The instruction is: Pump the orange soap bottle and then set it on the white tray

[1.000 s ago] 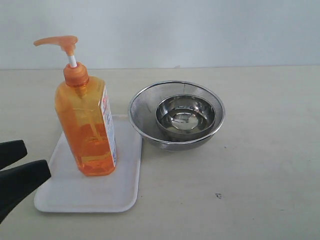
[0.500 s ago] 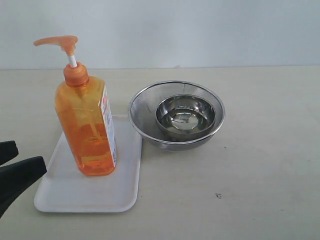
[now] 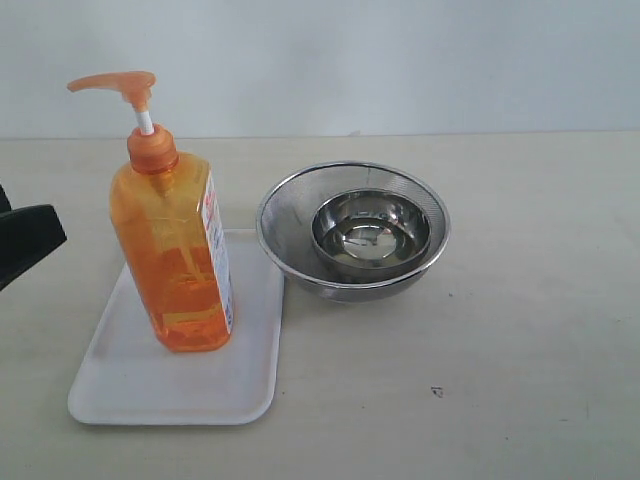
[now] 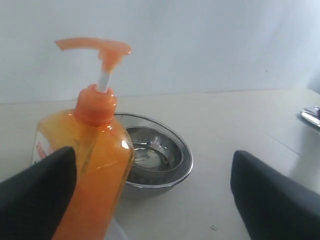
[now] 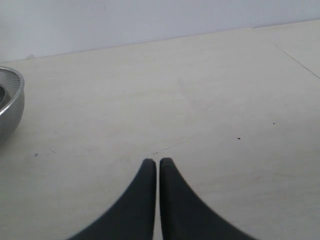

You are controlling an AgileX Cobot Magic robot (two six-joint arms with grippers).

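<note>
The orange soap bottle stands upright on the white tray, with its pump head raised on the white stem. One black finger of my left gripper shows at the exterior view's left edge, clear of the bottle. In the left wrist view the left gripper is open wide, with the bottle close in front of one finger and nothing gripped. My right gripper is shut and empty above bare table; it is out of the exterior view.
A round steel strainer bowl with a smaller steel bowl inside sits just right of the tray, its rim near the tray's far corner. The strainer's edge shows in the right wrist view. A pale wall backs the table.
My left gripper has risen from the lower left corner to about the bottle's mid height and drawn back toward the left edge. The bottle, tray and right gripper have not moved.
</note>
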